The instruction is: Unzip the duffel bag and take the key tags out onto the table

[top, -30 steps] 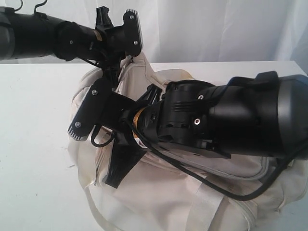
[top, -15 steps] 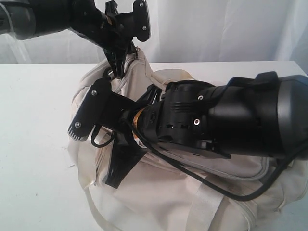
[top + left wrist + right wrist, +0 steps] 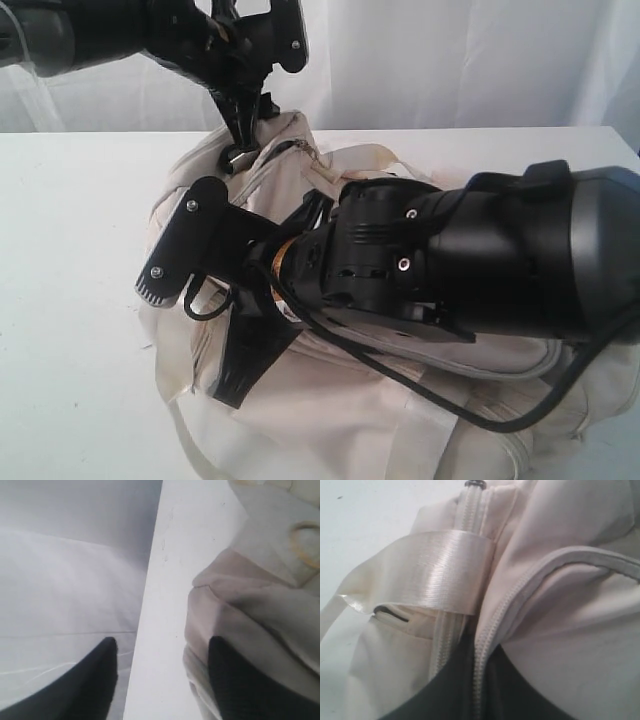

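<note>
The cream duffel bag (image 3: pixel 340 400) lies on the white table (image 3: pixel 70 250). My left gripper (image 3: pixel 243 150) hangs over the bag's far end; in the left wrist view it (image 3: pixel 161 645) is open, with one finger over bag fabric (image 3: pixel 260 605) and only the table (image 3: pixel 170 580) between the fingers. My right gripper (image 3: pixel 232 385) presses down on the bag's near left side. Up close it (image 3: pixel 479 680) is shut on the grey zipper edge (image 3: pixel 492 625), beside a webbing strap (image 3: pixel 435 570). The key tags are out of view.
A white curtain (image 3: pixel 450 60) hangs behind the table's far edge. My bulky right arm (image 3: pixel 480 260) covers much of the bag's middle, and a black cable (image 3: pixel 470 415) loops over the fabric. Bare tabletop lies to the bag's left.
My left gripper has opened and let go of the bag's far end, rising slightly. My right arm, still shut on the zipper edge, has shifted a little down and left.
</note>
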`<state>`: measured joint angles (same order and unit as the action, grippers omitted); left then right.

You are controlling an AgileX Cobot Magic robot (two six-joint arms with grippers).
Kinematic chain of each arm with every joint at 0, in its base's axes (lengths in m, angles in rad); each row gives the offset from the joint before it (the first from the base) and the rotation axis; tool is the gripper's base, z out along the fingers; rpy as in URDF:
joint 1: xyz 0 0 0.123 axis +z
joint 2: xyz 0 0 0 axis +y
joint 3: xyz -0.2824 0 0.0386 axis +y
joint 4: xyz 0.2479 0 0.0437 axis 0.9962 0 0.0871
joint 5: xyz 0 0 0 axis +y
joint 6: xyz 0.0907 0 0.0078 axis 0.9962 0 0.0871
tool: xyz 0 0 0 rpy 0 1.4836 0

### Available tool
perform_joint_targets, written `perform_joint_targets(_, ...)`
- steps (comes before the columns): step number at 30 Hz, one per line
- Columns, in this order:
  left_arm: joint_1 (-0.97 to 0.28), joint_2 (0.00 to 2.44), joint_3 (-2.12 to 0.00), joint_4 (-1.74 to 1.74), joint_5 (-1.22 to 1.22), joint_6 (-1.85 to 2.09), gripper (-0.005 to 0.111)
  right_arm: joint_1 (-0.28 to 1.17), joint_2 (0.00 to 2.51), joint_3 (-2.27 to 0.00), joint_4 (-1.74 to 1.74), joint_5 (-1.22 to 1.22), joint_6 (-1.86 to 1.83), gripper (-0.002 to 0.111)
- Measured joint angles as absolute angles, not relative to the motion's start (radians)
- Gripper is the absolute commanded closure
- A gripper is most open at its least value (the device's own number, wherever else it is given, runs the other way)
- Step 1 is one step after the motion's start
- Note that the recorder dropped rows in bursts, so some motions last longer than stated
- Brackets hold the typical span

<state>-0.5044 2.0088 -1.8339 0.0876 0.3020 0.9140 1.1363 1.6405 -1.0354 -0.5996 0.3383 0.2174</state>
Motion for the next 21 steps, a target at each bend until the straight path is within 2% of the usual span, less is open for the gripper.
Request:
perform_joint_targets(7, -0.502, 1.973, -1.834, 0.328, 0.385, 0.743, 0.04, 1.136, 1.64, -1.035, -0.577, 0.346, 0.217, 0.108)
perform_joint_targets(13, -0.502, 1.888, -1.834, 0.443, 0.609, 0.616, 0.042, 1.138, 1.64, -1.035, -0.573, 0.353, 0.217, 0.107)
perform_joint_targets(17, -0.49, 1.85, -1.834, 0.452, 0.797, 0.592, 0.065, 1.138, 1.64, -1.035, -0.573, 0.361, 0.217, 0.098)
perform_joint_targets(21, -0.451, 1.818, -1.834, 0.433, 0.898, 0.558, 0.095, 1.138, 1.619, -1.035, -0.565, 0.387, 0.217, 0.077)
